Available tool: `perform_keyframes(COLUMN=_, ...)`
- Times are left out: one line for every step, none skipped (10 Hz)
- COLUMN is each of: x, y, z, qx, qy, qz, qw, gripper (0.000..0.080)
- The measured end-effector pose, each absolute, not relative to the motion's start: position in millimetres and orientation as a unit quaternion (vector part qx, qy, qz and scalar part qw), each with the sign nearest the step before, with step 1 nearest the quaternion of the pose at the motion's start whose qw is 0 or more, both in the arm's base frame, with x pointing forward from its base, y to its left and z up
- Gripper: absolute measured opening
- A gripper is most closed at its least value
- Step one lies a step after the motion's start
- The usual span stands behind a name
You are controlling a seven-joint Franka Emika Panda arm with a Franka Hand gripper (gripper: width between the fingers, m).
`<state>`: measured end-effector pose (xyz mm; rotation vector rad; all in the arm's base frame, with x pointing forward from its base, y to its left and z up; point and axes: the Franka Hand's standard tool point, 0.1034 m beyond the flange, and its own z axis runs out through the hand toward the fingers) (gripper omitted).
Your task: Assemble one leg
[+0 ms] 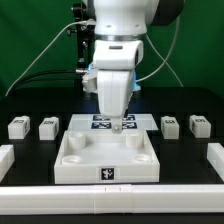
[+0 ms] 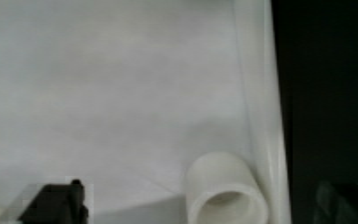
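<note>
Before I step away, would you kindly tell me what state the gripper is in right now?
Gripper: open. In the wrist view its fingers stand wide apart, clamped on nothing.

Exterior view faces the arm [image 1: 118, 45]; wrist view hugs the tray [image 2: 123, 90].

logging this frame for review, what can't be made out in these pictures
- marker board, exterior view: partly hidden behind the end effector
- rounded white piece, wrist view: blurred and cut off by the picture's edge; a socket
- tags on the four legs, exterior view: too small to read
- end effector touching the tabletop or not, exterior view: too small
</note>
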<state>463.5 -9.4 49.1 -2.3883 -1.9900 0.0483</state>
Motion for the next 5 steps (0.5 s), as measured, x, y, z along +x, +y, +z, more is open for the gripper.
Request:
perform_keyframes(x=456, y=-11, z=42.7, qx=-0.746, qy=-0.666, qz=0.011, qw=0.012, gripper=0.065)
perform_keyframes(x=448, y=-9, z=38.3, qx=-0.725, qy=-0.689, qz=0.002, qw=0.003, gripper=0.065)
perform_keyframes(x=436, y=-11, z=32.5, qx=-0.712, qy=-0.702, qz=0.008, qw=0.009, gripper=0.065)
perform_keyframes(x=431, y=-16, z=28.7, qx=-0.709, qy=-0.705, qz=0.012, qw=0.013, gripper=0.065)
perform_keyframes(x=427, y=-21, z=23.4, qx=-0.705, qy=-0.709, qz=0.015, qw=0.018, gripper=0.065)
